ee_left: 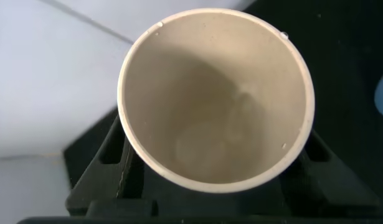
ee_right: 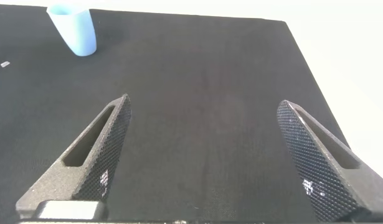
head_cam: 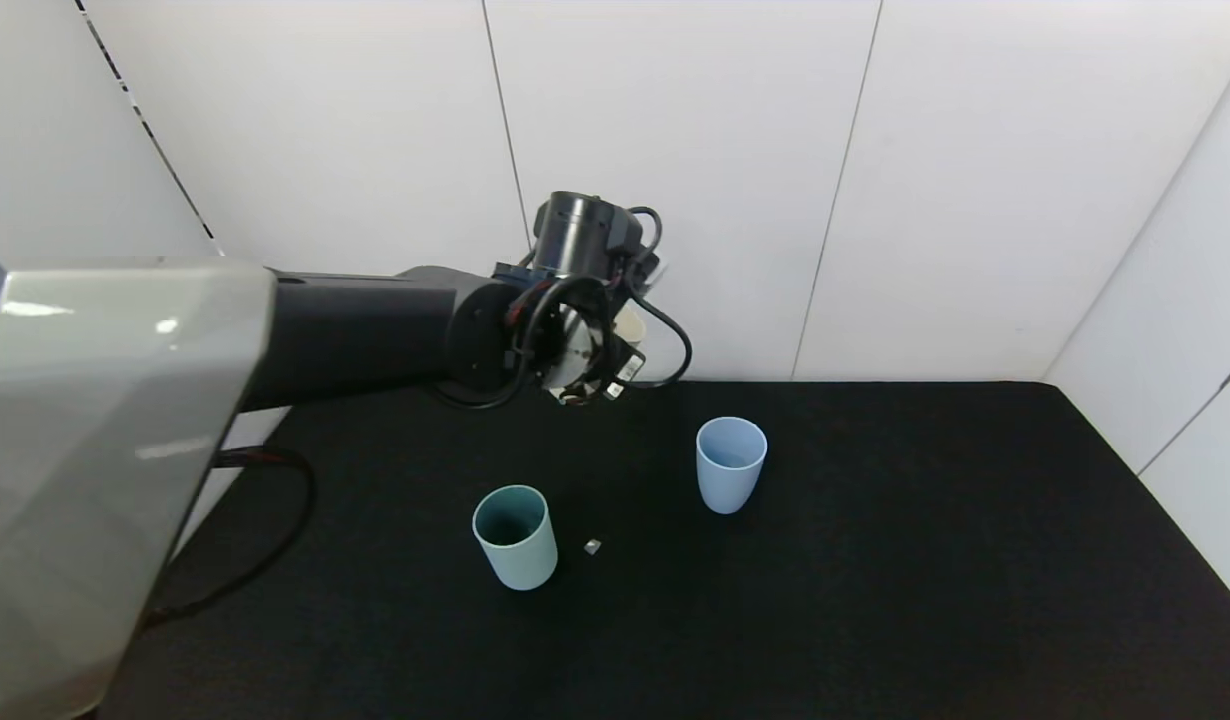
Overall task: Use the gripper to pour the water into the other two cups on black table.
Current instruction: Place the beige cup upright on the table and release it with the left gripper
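Note:
My left gripper (head_cam: 620,335) hangs above the back of the black table (head_cam: 875,600), shut on a beige cup (ee_left: 216,99). In the head view only a sliver of that cup (head_cam: 631,325) shows behind the wrist. The left wrist view looks straight into its mouth, with black fingers (ee_left: 107,158) on both sides of it. The teal-green cup (head_cam: 515,535) stands upright in front of the gripper, nearer me. Farther right stands the light blue cup (head_cam: 731,463), also upright (ee_right: 73,28). My right gripper (ee_right: 203,155) is open over bare table, holding nothing.
A small grey scrap (head_cam: 592,545) lies on the table just right of the teal-green cup. White wall panels (head_cam: 675,150) close in the back and right sides. A black cable (head_cam: 275,520) loops at the table's left edge.

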Available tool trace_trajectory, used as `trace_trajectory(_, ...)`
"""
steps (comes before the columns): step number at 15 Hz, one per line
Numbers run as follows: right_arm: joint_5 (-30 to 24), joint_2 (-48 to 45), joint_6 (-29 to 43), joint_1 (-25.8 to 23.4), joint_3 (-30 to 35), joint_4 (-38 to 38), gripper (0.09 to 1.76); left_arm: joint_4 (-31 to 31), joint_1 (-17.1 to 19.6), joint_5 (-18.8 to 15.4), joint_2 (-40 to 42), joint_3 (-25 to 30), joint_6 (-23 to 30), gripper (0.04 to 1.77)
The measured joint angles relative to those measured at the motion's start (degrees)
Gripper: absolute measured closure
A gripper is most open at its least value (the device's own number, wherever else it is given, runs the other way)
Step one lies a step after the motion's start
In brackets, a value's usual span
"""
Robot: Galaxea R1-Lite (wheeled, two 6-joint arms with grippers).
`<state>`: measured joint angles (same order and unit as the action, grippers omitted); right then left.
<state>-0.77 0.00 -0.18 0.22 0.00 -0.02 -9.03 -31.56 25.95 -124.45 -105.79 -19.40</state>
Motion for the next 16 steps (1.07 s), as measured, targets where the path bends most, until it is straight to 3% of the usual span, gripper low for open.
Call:
trace_trajectory(3, 0.02, 0.0, 0.02, 0.0, 0.0, -0.02, 0.14, 7.25, 3.6, -5.34, 3.1, 6.81, 4.49, 0.61)
trace_trajectory(8, 0.02, 0.0, 0.02, 0.02, 0.0, -0.05, 0.14, 28.99, 9.05, -14.14, 6.07, 22.97, 7.96, 0.61)
trace_trajectory(13, 0.02, 0.0, 0.02, 0.02, 0.0, -0.02, 0.14, 43.29, 16.3, -21.22, 6.75, 34.71, 11.82, 0.61)
trace_trajectory(16, 0.02, 0.0, 0.02, 0.02, 0.0, 0.0, 0.14, 45.96, 20.02, -24.09, 5.92, 37.83, 13.14, 0.61)
